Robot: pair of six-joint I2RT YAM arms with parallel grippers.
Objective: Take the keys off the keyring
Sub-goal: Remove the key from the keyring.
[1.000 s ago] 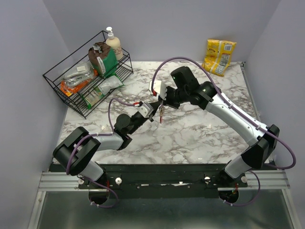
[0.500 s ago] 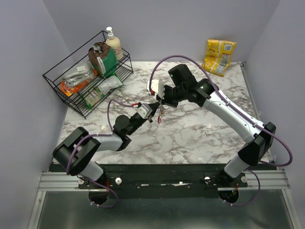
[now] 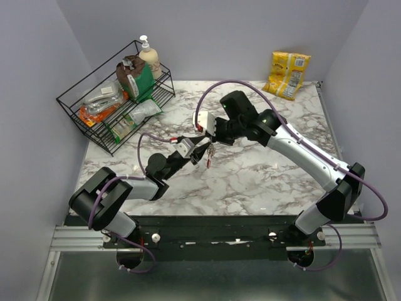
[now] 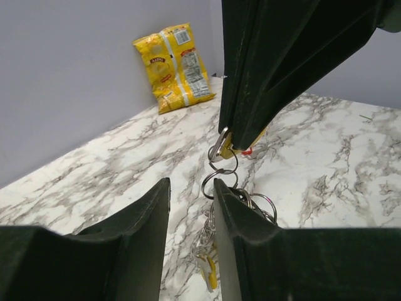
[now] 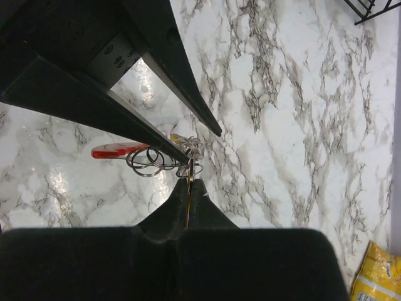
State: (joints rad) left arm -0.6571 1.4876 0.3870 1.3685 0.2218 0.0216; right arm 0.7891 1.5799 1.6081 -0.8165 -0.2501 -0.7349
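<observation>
The key bunch hangs in the air between my two grippers, over the middle of the marble table [image 3: 263, 175]. My right gripper [image 5: 190, 183] is shut on the thin edge of a brass-coloured key [image 4: 227, 143] at the top of the bunch. Linked thin rings of the keyring [image 4: 220, 170] hang below it, with a red piece [image 5: 119, 150] beside them. Silvery keys with a yellow tag [image 4: 212, 271] dangle lowest. My left gripper [image 4: 191, 188] is open, its jaws beside the hanging rings. In the top view the bunch [image 3: 208, 154] is small.
A black wire rack [image 3: 113, 103] with packets and a soap bottle stands at the back left. A yellow snack bag [image 3: 288, 74] lies at the back right, also in the left wrist view [image 4: 177, 63]. Grey walls close the sides.
Both grippers and the hanging bunch have shifted slightly to the left. The right gripper's hold is unchanged and the left jaws have started to open beside the rings.
</observation>
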